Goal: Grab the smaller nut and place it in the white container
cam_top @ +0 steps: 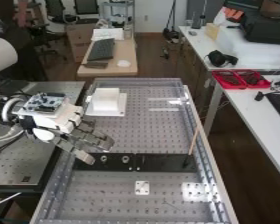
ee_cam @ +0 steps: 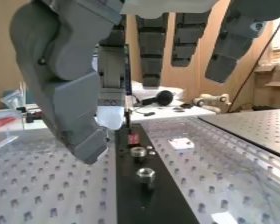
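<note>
Hand (cam_top: 91,137), loose-fingered, near metal nuts (ee_cam: 145,173) on black strip (cam_top: 165,163).

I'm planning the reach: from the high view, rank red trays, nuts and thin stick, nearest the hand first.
1. Nuts, on the black bar near the hand
2. Thin stick, by the bar's right end
3. Red trays, farther right

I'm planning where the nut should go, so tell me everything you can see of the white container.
The white container is a small, boxy piece with plain, matte sides, plastic by its look. It sits level on a wider, flat white base, toward the far end of the perforated bench surface, near its left side in the high view. The hand is apart from it, nearer the camera. Whether its top is open, I cannot tell.
</note>
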Motion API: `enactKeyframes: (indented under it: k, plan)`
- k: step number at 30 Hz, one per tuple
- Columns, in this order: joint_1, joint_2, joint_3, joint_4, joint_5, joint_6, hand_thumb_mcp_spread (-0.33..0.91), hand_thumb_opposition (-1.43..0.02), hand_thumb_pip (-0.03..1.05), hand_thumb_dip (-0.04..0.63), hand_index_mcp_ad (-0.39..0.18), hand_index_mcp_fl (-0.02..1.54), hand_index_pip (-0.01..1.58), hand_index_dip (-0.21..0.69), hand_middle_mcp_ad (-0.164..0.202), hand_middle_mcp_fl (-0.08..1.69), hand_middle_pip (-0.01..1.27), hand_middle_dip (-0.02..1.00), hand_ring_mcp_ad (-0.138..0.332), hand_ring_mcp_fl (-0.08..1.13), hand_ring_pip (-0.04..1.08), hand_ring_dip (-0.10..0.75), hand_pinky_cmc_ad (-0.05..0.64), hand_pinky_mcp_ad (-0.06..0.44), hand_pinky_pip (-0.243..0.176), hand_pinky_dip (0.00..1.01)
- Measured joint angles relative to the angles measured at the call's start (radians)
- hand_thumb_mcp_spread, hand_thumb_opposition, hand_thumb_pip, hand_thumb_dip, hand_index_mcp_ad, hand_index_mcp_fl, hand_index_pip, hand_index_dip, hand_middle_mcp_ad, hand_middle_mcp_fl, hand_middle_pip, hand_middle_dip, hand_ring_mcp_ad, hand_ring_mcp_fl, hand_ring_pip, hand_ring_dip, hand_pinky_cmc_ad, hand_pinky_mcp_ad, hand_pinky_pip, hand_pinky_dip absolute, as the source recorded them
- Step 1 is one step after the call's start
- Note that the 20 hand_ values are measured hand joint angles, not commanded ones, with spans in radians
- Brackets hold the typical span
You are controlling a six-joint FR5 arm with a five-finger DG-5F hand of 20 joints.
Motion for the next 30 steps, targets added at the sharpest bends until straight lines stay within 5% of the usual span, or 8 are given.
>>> enactKeyframes:
  k: [14,30]
  plan:
    - [0.135,0.09,0.064,-0.142,-0.072,-0.037,0.49,-0.95,0.56,0.265,-0.12,0.37,1.54,0.283,0.084,0.3,0.12,0.27,0.115,0.06,0.09,0.112,0.34,0.279,0.066,0.24]
    - [0.274,0.052,0.159,-0.238,-0.166,-0.033,0.51,-0.96,0.56,0.269,-0.12,0.38,1.56,0.288,0.082,0.3,0.12,0.27,0.113,0.06,0.1,0.117,0.34,0.279,0.066,0.24]
